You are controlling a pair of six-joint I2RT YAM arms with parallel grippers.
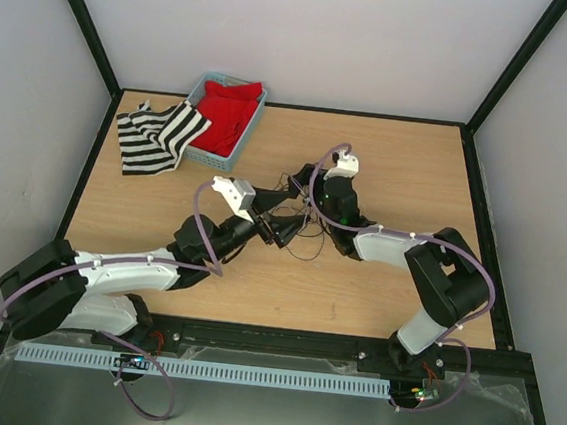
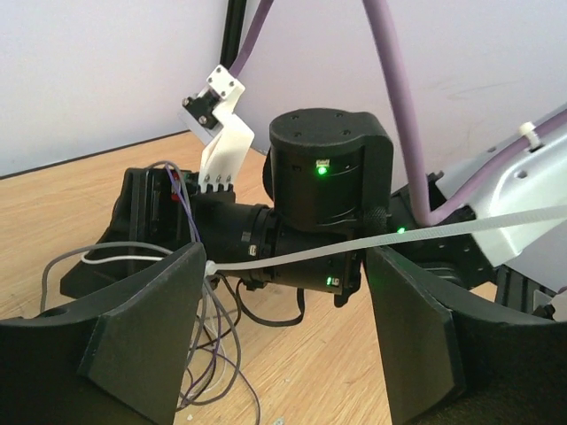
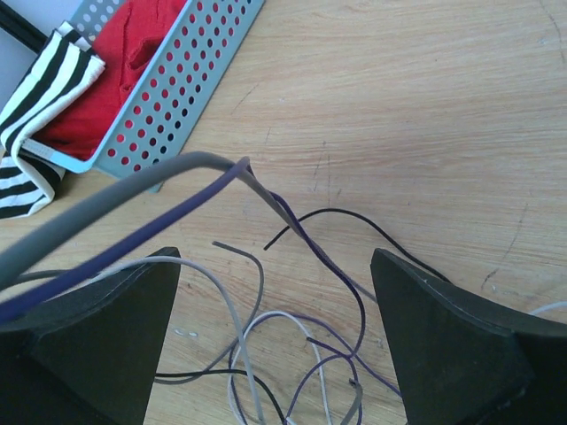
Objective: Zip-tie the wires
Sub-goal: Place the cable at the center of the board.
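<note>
In the left wrist view the white zip tie (image 2: 354,243) runs as a taut strip from its head beside my left-hand finger (image 2: 133,345) out past the right edge. The thin wires (image 2: 205,341) gather at that head and hang in loops to the table. My left gripper (image 2: 285,292) is open, and the strip crosses the gap between its fingers. My right gripper (image 3: 276,274) is open low over the wires (image 3: 310,345), with grey, purple, black and pale strands curling between its fingers. From above, both the left gripper (image 1: 284,230) and the right gripper (image 1: 314,207) meet at the wires (image 1: 306,240) mid-table.
A blue perforated basket (image 1: 246,134) holding red cloth (image 1: 228,112) stands at the back left, with a black-and-white striped cloth (image 1: 155,138) beside it. Thick purple arm cables (image 2: 399,106) cross the left wrist view. The right arm's black wrist (image 2: 328,177) sits close in front of my left gripper.
</note>
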